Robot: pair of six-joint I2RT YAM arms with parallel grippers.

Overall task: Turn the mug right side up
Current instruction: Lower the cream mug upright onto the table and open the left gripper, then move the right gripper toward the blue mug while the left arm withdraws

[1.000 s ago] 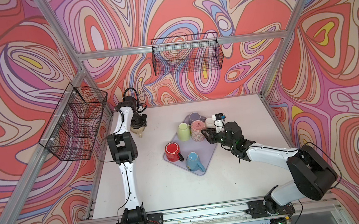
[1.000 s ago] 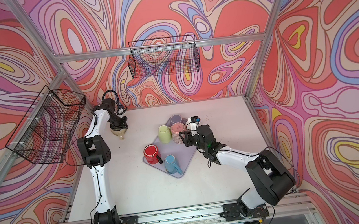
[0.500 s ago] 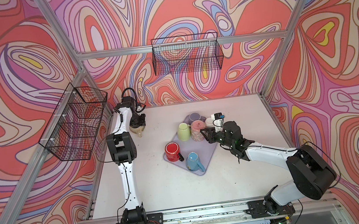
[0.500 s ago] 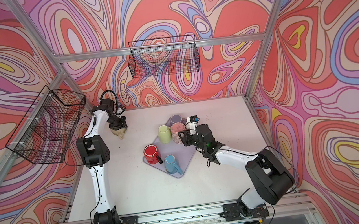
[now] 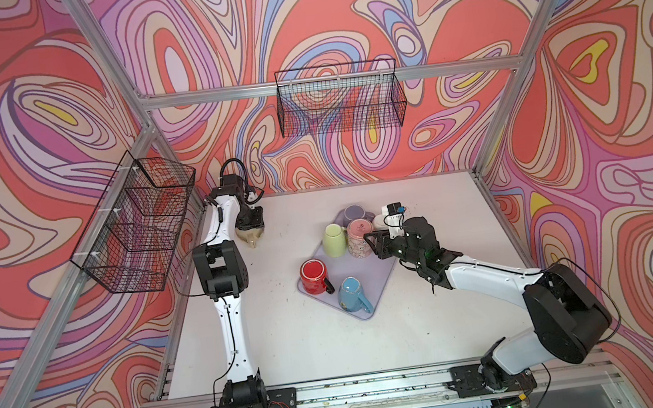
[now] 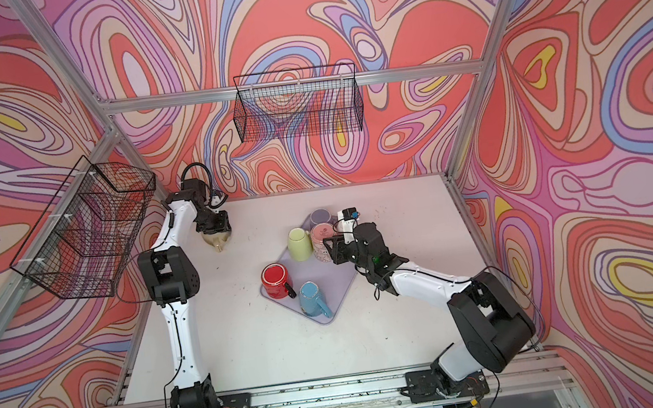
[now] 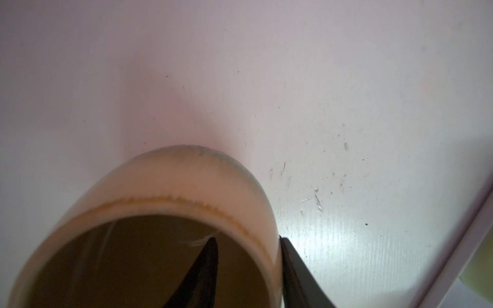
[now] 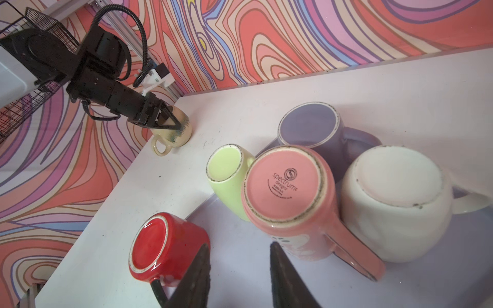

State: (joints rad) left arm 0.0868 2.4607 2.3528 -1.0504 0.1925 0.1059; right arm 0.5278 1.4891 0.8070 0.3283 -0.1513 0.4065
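At the back left of the matte white table (image 5: 290,343), well apart from the tray, stands the cream glazed ceramic mug (image 5: 251,235). It is upright, mouth up, rounded, with a blue-green smear on its side and a loop handle. The left gripper (image 7: 247,240) straddles its wall, one finger inside and one outside, and the jaws stand slightly apart with the inner finger off the wall. The mug stands slightly farther back than a second ago. On the flat lilac tray (image 5: 359,268), glossy red (image 5: 313,275), lime-green (image 5: 333,235) and pink (image 5: 358,238) mugs rest bottom-up, their unglazed foot rings speckled. The right gripper (image 8: 239,243) hangs over the tray at the right side of the pink mug, jaws apart and empty.
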